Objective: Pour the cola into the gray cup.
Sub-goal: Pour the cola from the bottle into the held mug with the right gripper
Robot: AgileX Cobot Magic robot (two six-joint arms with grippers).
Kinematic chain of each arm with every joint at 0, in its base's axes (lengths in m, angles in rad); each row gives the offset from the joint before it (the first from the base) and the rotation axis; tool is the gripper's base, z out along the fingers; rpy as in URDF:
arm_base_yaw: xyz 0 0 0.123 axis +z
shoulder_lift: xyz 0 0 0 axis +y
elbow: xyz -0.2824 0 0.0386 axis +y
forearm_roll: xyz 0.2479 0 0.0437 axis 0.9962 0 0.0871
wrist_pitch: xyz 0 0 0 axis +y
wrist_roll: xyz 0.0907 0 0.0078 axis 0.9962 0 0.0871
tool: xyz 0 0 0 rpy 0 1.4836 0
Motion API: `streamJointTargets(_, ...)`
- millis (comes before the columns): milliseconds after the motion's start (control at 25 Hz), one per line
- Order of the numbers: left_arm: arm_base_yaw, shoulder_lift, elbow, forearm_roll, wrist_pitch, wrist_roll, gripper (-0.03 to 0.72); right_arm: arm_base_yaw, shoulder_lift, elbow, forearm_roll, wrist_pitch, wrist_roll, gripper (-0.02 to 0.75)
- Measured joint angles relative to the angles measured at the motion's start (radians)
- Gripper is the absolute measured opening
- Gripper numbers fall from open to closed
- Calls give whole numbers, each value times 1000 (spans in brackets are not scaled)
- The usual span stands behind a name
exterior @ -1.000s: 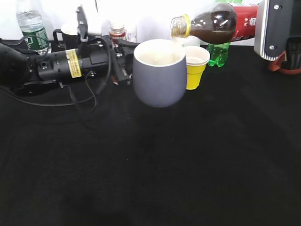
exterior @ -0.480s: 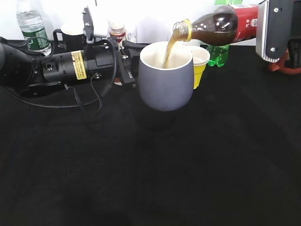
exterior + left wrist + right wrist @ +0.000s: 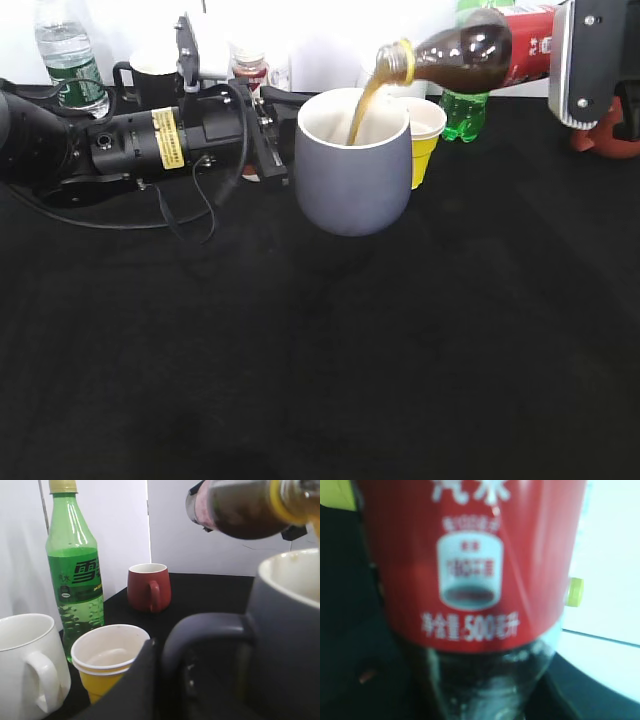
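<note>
Cola (image 3: 470, 45) lying near-horizontal above and right of the gray cup (image 3: 353, 165), neck tipped down-left, brown stream falling into cup's mouth; right gripper (image 3: 580, 62) clamped on base end. Left gripper (image 3: 270, 140) at cup's left side, lifted off table (image 3: 320, 350), grip hidden.

Left wrist: cup handle (image 3: 205, 630) close, fingers unclear. Yellow cup (image 3: 110, 660), green bottle (image 3: 75, 575), red mug (image 3: 148, 587) behind.

Right wrist: red label filling view.
</note>
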Motion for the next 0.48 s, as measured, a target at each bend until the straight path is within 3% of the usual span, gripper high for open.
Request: streamJointTargets(480, 0, 0, 0, 1, 1, 0, 52, 0, 0, 0, 0, 10, -42, 344)
